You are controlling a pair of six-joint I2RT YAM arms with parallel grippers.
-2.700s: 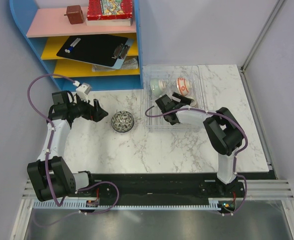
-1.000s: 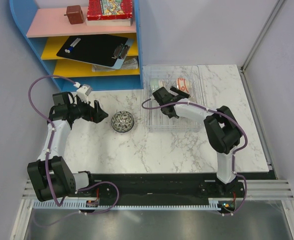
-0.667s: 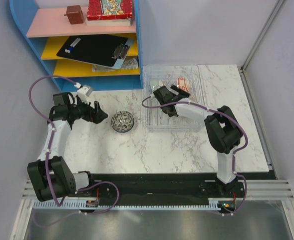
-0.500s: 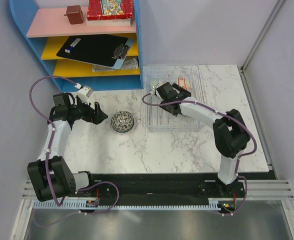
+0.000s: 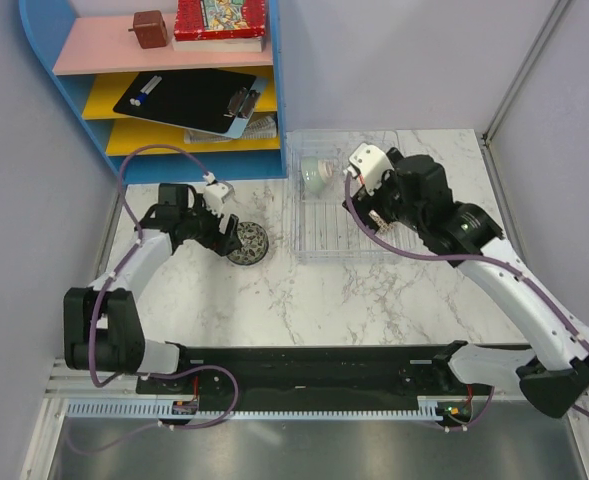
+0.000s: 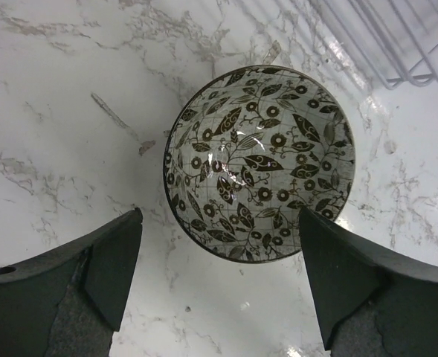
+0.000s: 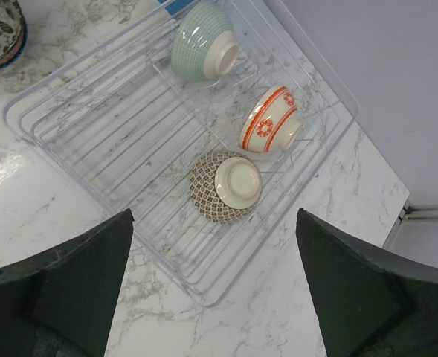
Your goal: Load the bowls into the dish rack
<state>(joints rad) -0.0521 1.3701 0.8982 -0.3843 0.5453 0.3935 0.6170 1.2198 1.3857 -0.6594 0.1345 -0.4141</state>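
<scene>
Left tool [image 6: 219, 216] low over the white marble desk [image 6: 55, 134], fingers spread wide, gripping nothing. Straight below and between those fingers, touching neither: a small round ceramic bowl with a dark leaf-and-flower pattern [image 6: 259, 163], upright on the desk, a little nearer the right finger. Ahead and to the right of that tool, a corner of the clear plastic ridged dish rack [image 6: 404, 44]. Right tool [image 7: 214, 216] high above the rack, fingers likewise wide apart and empty. Below it, inside the rack, three bowls, none upright: just ahead of the fingertips a brown mesh-patterned bowl [image 7: 224, 186] with its foot toward the tool, beyond that and slightly right a white bowl with orange-red marks [image 7: 271, 119], farthest ahead a pale green bowl [image 7: 200, 41].
</scene>
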